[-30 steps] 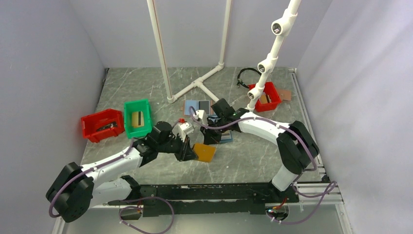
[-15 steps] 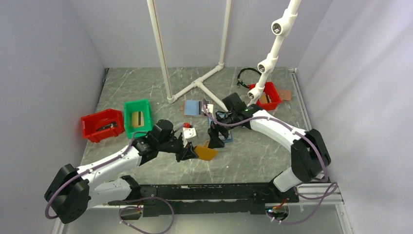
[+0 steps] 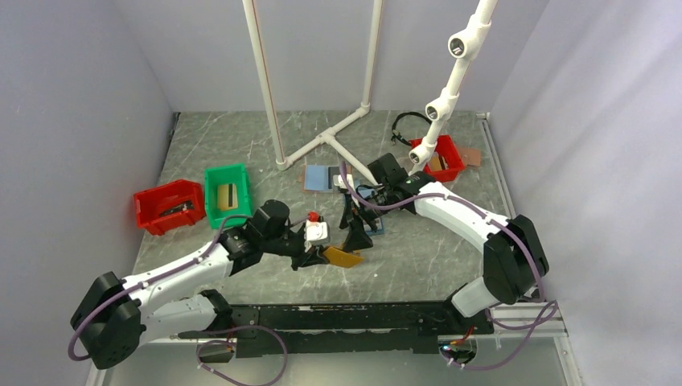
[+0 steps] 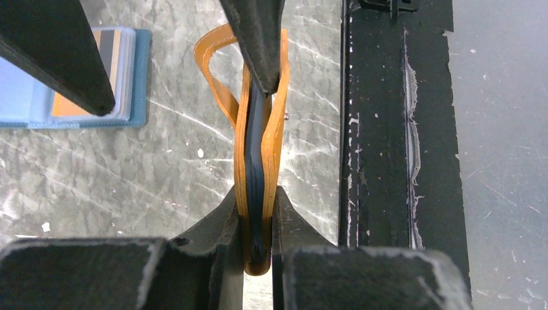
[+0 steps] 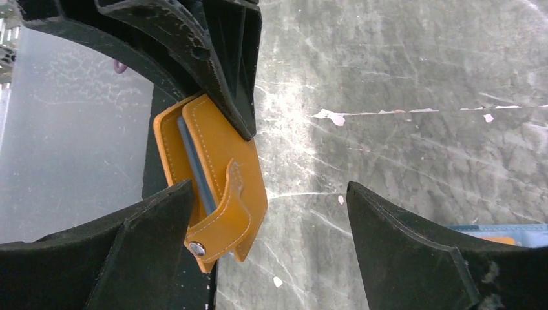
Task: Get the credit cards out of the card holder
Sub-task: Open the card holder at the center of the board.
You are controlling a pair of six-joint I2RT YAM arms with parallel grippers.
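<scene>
Left gripper is clamped tight on the card holder, pinching one end so the orange-brown wallet stands edge-on between the fingers, a sliver of dark blue lining showing down the middle, right out in front of the arms near the bench's front edge. It clears the surface. Its closing strap hangs loose, curling away from the body. Now the right gripper: jaws spread wide, nothing held, and one finger has its tip down on the holder's far edge, just where the strap leaves the body, covering that corner. The other finger sits well off to the side, above a blue holder lying open on the bench with a tan card showing. On the holder's opposite side runs the black rail. Looking from above, a second blue holder lies behind the grippers by the white pipe frame, a green bin and a red bin sit side by side on the left, and another red bin stands far right
</scene>
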